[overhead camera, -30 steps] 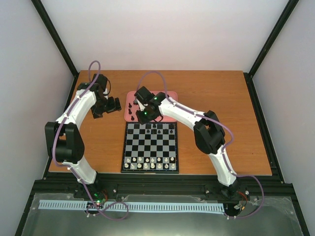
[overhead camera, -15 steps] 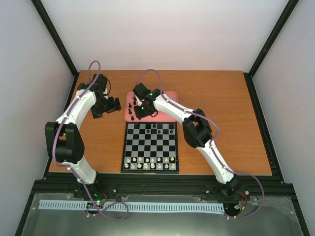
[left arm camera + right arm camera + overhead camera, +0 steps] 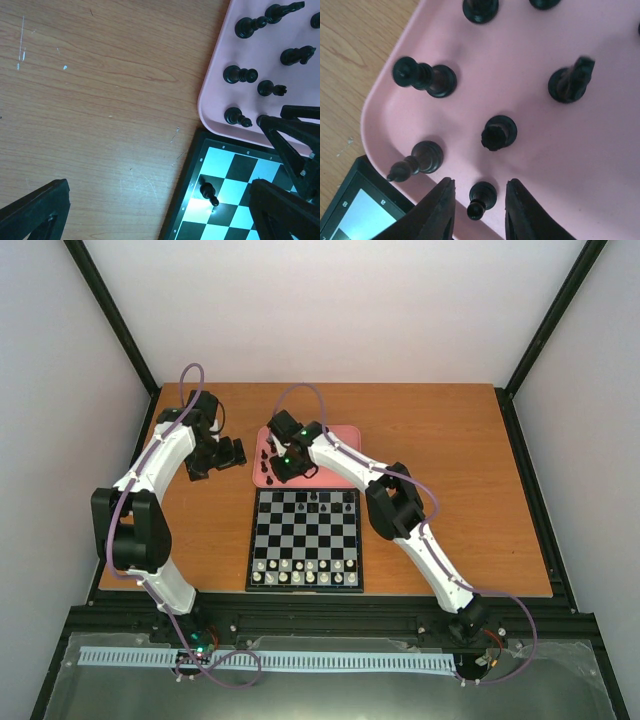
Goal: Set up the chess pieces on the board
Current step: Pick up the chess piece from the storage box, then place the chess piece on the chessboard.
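Observation:
The board (image 3: 305, 540) lies at the table's middle, with a few black chess pieces (image 3: 314, 498) on its far rows. More black pieces (image 3: 425, 77) stand on the pink tray (image 3: 345, 465). My right gripper (image 3: 480, 183) is open and low over the tray's near left corner (image 3: 277, 468), with its fingers either side of a small black pawn (image 3: 482, 196) but apart from it. My left gripper (image 3: 226, 454) is open and empty over bare wood left of the tray. In the left wrist view (image 3: 160, 186) it looks down on the board's corner (image 3: 182, 200) and one black pawn (image 3: 208, 192).
White pieces (image 3: 305, 571) fill the board's two near rows. In the right wrist view a rook (image 3: 498, 132), a bishop (image 3: 417, 160) and a knight (image 3: 570, 80) stand close round the pawn. The right gripper's fingers (image 3: 290, 135) show in the left wrist view.
My right arm has swung left and away from the board's far edge to the tray's near left corner. The left arm has not moved.

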You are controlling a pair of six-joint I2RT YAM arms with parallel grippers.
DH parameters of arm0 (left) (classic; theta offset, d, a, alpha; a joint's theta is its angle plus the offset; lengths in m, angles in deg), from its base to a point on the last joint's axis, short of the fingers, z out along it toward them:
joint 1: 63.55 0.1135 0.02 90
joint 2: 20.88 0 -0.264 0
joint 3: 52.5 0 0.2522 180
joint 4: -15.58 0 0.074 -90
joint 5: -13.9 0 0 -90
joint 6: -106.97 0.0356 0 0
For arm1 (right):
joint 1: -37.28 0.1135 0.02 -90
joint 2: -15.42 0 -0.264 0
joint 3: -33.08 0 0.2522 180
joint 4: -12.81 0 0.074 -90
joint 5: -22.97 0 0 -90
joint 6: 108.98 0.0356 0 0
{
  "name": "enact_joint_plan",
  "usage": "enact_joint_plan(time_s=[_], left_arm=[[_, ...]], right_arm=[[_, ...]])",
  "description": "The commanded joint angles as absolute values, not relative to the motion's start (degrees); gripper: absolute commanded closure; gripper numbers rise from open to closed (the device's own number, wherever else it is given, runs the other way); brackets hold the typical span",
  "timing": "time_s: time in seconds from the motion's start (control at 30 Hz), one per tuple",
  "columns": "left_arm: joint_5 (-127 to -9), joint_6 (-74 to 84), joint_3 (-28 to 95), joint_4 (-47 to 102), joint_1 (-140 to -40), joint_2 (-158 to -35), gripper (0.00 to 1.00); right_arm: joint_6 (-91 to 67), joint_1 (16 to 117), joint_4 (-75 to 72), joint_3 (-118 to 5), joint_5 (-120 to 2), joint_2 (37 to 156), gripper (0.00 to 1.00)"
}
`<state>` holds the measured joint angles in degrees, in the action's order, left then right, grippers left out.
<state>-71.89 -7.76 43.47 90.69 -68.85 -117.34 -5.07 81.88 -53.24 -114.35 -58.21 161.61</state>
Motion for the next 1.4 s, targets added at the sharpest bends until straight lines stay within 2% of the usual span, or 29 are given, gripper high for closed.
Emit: enact_joint_plan(time_s=[0.0,0.3,0.43,0.63,0.97,1.37], left_arm=[[-72.27,-8.08,44.57,90.45,-68.96,-117.75,0.0],[-72.18,-8.09,44.98,90.46,-68.96,-118.4,0.0],[-72.14,-8.12,44.92,90.43,-68.96,-118.38,0.0],[-72.05,-8.08,45.07,90.44,-68.95,-118.54,0.0],[-72.53,-7.99,45.22,90.78,-68.96,-117.45,0.0],[-72.19,-8.17,44.95,90.56,-68.9,-116.88,0.0]], right_arm=[[-5.66,81.71,-55.47,-115.5,-57.71,162.73,0.72],[-5.9,81.45,-55.15,-115.32,-57.95,162.86,0.83],[-6.1,81.4,-55.35,-115.35,-57.39,163.12,0.85],[-6.06,81.15,-55.26,-115.43,-57.21,162.87,0.97],[-6.24,81.22,-54.43,-114.04,-59.21,155.51,0.97],[-5.42,85.1,-52.95,-94.18,-58.95,140.22,0.97]])
